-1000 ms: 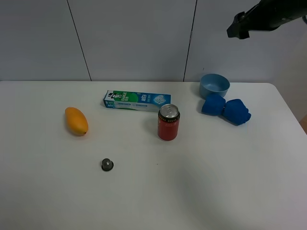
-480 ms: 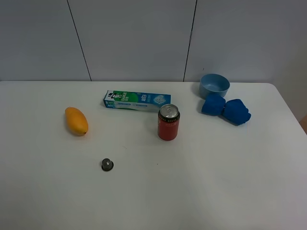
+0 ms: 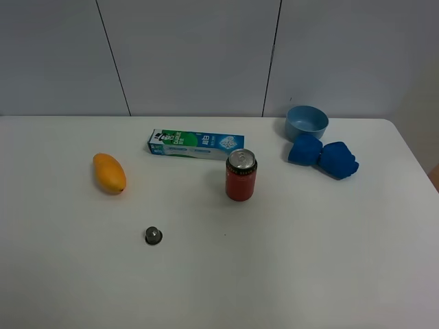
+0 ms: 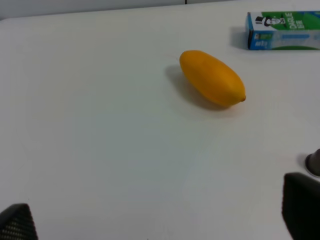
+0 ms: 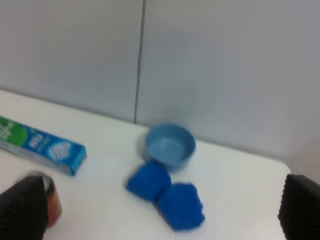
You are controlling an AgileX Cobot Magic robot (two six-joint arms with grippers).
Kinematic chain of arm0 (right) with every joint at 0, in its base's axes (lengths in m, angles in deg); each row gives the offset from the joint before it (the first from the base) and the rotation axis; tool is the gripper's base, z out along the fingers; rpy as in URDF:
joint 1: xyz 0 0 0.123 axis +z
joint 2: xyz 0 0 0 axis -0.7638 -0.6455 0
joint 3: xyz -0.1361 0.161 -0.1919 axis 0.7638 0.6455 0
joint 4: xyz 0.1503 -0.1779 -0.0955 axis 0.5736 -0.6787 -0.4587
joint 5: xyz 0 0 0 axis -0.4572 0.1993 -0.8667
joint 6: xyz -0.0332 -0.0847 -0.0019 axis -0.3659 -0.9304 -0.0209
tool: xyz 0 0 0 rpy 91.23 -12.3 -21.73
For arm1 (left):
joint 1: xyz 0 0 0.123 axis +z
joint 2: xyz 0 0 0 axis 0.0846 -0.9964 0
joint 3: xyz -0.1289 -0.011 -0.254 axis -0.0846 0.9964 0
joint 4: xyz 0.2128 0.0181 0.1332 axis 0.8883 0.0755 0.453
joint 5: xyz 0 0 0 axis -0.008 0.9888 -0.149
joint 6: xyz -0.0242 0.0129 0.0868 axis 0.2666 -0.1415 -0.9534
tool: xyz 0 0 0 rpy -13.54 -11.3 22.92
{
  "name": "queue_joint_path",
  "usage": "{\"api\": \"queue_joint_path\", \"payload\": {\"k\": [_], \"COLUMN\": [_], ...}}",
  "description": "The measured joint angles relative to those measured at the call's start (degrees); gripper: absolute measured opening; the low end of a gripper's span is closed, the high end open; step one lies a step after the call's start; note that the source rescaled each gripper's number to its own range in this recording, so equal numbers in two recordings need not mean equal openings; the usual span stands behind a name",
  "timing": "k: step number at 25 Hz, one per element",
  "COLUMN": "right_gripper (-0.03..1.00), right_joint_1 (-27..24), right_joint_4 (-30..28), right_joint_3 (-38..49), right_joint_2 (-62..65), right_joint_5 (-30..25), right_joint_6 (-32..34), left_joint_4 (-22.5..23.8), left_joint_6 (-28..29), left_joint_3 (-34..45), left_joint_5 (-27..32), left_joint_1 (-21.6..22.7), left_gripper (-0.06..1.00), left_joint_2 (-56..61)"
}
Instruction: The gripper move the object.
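Observation:
No arm shows in the exterior view. On the white table (image 3: 309,260) lie an orange mango (image 3: 109,173), a green-and-blue toothpaste box (image 3: 197,144), a red can (image 3: 241,175), a blue bowl (image 3: 306,122), a crumpled blue cloth (image 3: 323,157) and a small dark cap (image 3: 153,235). My left gripper (image 4: 159,215) is open and empty, above the table short of the mango (image 4: 212,78). My right gripper (image 5: 160,207) is open and empty, high up, facing the bowl (image 5: 170,145) and the cloth (image 5: 167,195).
A grey panelled wall (image 3: 206,55) stands behind the table. The left wrist view also shows the toothpaste box (image 4: 283,30) and the cap (image 4: 315,162). The right wrist view shows the box (image 5: 42,145) and the can (image 5: 50,200), blurred.
The right arm, seen at the upper right of the exterior view a second ago, has left that view. Nothing on the table has moved.

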Motion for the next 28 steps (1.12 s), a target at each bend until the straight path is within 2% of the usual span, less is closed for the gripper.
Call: {"api": "queue_joint_path", "payload": {"k": [9,15,20,28], "right_gripper": [1.00,1.00,1.00,1.00], "right_joint_1": [-0.33,-0.33,-0.33,-0.33], "right_joint_4": [-0.31,-0.33,-0.47,-5.04], "right_joint_3": [28.73,35.91,39.10,41.46], "right_joint_2": [26.37,34.36,35.66,39.66], "right_joint_5": [-1.72,-1.89,-2.18,-2.30], "right_joint_6": [3.35,6.68,7.57,9.56], "left_joint_4": [0.00,0.00,0.00,0.00], "left_joint_6": [0.00,0.00,-0.33,0.00], "left_joint_3": [0.00,0.00,0.00,0.00], "left_joint_5": [0.00,0.00,0.00,0.00], "left_joint_1": [0.00,0.00,0.00,0.00], "left_gripper": [1.00,1.00,1.00,1.00], "left_joint_2": [0.00,0.00,0.00,0.00]}}
